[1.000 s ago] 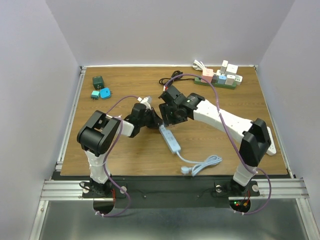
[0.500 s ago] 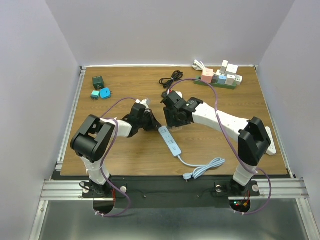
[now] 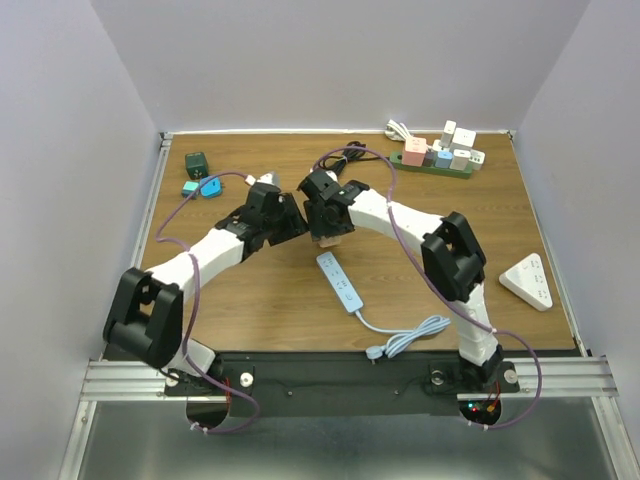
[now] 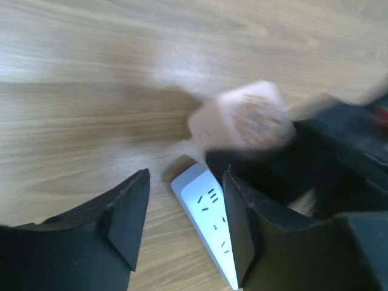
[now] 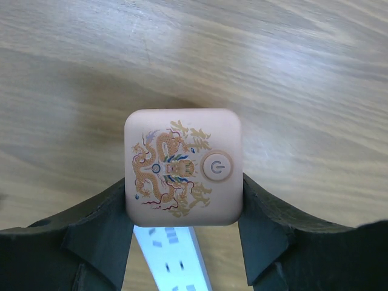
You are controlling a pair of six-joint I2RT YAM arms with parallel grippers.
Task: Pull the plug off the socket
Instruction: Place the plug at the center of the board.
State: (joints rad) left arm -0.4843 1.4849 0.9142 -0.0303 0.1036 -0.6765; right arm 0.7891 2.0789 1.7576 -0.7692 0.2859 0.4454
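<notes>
The pink square plug (image 5: 183, 167), printed with a dragon and a power button, hangs above the wood, apart from the white socket strip (image 3: 342, 283). My right gripper (image 5: 183, 182) is shut on the plug's two sides. In the top view it (image 3: 325, 230) hovers just beyond the strip's far end, with the plug (image 3: 327, 239) under it. My left gripper (image 4: 187, 182) is open; the strip's end (image 4: 206, 209) lies on the table below its fingers. The blurred plug (image 4: 242, 118) floats above that end.
The strip's white cable coils near the front edge (image 3: 405, 334). A green power strip (image 3: 440, 159) with several adapters lies at the back right, beside a black cable coil (image 3: 345, 155). Green (image 3: 197, 162) and blue (image 3: 208, 186) adapters sit at the back left. A white socket block (image 3: 527, 280) lies at the right.
My left gripper has opened. Both grippers have shifted left and towards the back. The right one has lowered the plug.
</notes>
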